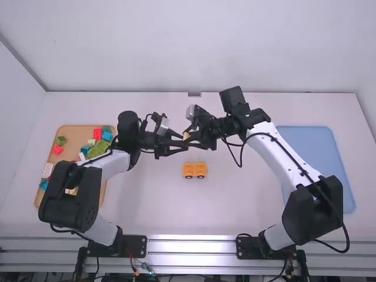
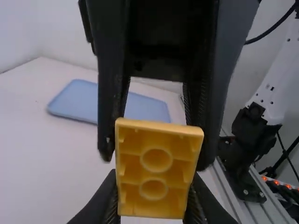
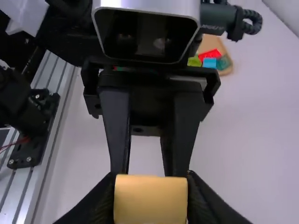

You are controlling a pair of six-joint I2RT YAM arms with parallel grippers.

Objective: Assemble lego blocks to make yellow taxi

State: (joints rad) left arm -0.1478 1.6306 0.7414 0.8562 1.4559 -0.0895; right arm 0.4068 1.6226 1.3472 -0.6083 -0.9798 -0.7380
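A small yellow block (image 1: pixel 186 136) is held above the table by the left gripper (image 1: pixel 183 142), while the right gripper (image 1: pixel 190 140), which meets it head-on, opens to let go. In the left wrist view my left gripper (image 2: pixel 152 201) is shut on the yellow block (image 2: pixel 155 161), whose hollow underside shows two round tubes; the right gripper's fingers are opening around its far end. From the right wrist view, my right gripper (image 3: pixel 150 203) is opening around the same block (image 3: pixel 150 199), with the left gripper's fingers just beyond. On the table stands a yellow-orange car body (image 1: pixel 194 170) with dark wheels.
At the left lies a wooden tray (image 1: pixel 66 133) holding several coloured blocks, partly under the left arm. A blue tray (image 1: pixel 311 141) lies at the right, partly behind the right arm. The car body stands just on the near side of the grippers.
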